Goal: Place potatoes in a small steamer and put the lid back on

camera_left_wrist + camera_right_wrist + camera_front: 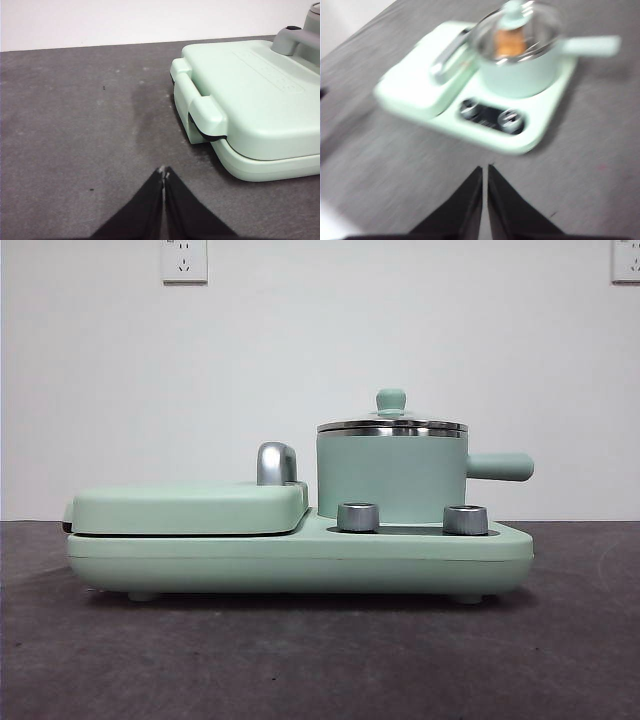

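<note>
The small mint-green steamer [392,478] stands on the right of the cooker base, its stubby handle pointing right. The glass lid [391,423] with a green knob sits on it. In the blurred right wrist view the steamer [517,70] shows from above, and the orange-brown potato [509,44] shows inside it through the lid [516,22]. My right gripper [484,169] is shut and empty, high above the table in front of the cooker. My left gripper [164,172] is shut and empty, low over the table beside the griddle's end.
The flat mint-green griddle [190,508] with its chrome handle [276,463] fills the cooker's left half; it also shows in the left wrist view [255,100]. Two steel knobs [358,517] sit on the base [300,560] in front of the steamer. The dark grey table [300,660] lies all round.
</note>
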